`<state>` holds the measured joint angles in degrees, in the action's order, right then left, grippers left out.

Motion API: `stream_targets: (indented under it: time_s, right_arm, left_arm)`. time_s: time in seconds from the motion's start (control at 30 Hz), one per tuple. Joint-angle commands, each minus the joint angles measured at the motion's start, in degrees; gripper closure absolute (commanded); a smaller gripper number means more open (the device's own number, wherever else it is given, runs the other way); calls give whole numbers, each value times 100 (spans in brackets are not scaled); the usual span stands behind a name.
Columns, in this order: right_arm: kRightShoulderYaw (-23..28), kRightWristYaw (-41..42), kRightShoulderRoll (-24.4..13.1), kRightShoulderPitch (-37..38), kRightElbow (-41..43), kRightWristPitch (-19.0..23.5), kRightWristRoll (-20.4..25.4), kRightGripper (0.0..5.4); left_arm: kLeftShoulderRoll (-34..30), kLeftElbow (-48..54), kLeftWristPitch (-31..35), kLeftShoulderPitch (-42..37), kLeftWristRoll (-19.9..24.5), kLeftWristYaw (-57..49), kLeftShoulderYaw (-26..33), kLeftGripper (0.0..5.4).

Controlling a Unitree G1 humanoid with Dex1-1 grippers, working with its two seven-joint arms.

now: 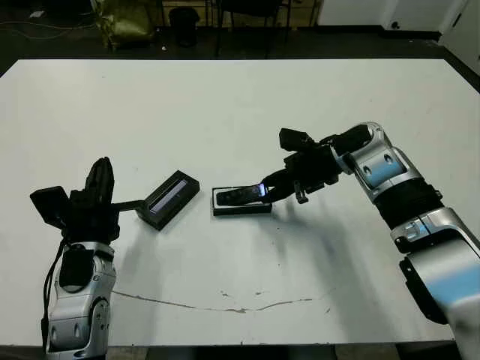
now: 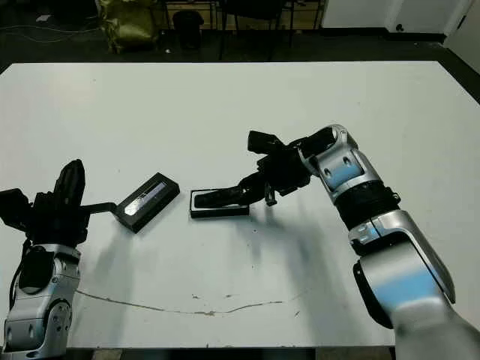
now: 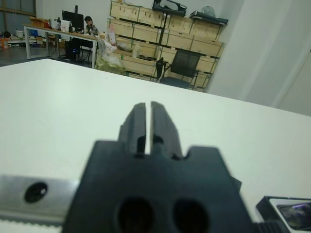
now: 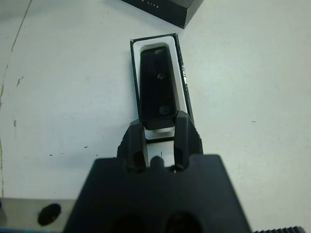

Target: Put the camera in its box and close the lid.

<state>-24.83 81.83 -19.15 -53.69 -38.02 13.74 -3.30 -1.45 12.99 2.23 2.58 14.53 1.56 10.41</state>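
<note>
The camera [image 4: 158, 90], a slim black bar, lies slanted in the box [image 4: 181, 68], a black tray with a white lining. Its far end is down in the tray and its near end is raised. My right gripper [image 1: 266, 191] is shut on that raised end, one finger on each long side. The lid [image 1: 169, 199], black with a grey stripe, lies flat just left of the box. My left gripper [image 1: 100, 174] stands at the table's front left, pointing level toward the far edge, shut on nothing, a short way left of the lid.
A thin dark crack line [image 1: 225, 304] runs across the table near its front edge. Beyond the far edge are chairs and a yellow-green bag [image 1: 124, 19]. A person [image 3: 89, 24] sits at a distant desk.
</note>
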Motion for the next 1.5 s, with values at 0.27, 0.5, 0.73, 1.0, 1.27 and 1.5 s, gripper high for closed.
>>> stream_targets:
  time_s: [0.27, 0.5, 0.73, 1.0, 1.27, 1.5]
  right_arm:
    - [-152, -74, 240, -28, -125, -207, -189, 533]
    - [-226, -246, 496, 77, -81, -258, -275, 533]
    - [-292, -250, 632, 98, -193, -390, -310, 533]
    - [-161, -480, 502, 200, 9, -308, -326, 534]
    - [23, -359, 303, 141, -12, -641, -216, 380]
    - [74, -285, 249, 62, -132, -793, -170, 224]
  left_arm:
    - [47, -21, 132, 92, 13, -50, -9, 540]
    - [47, 17, 135, 116, 13, -21, -9, 540]
    - [61, -79, 35, 88, 25, 16, 18, 540]
    - [65, -47, 72, 85, 17, -4, 5, 540]
    - [77, -49, 77, 76, 36, 2, 6, 540]
    - [69, -83, 29, 87, -47, -20, -6, 540]
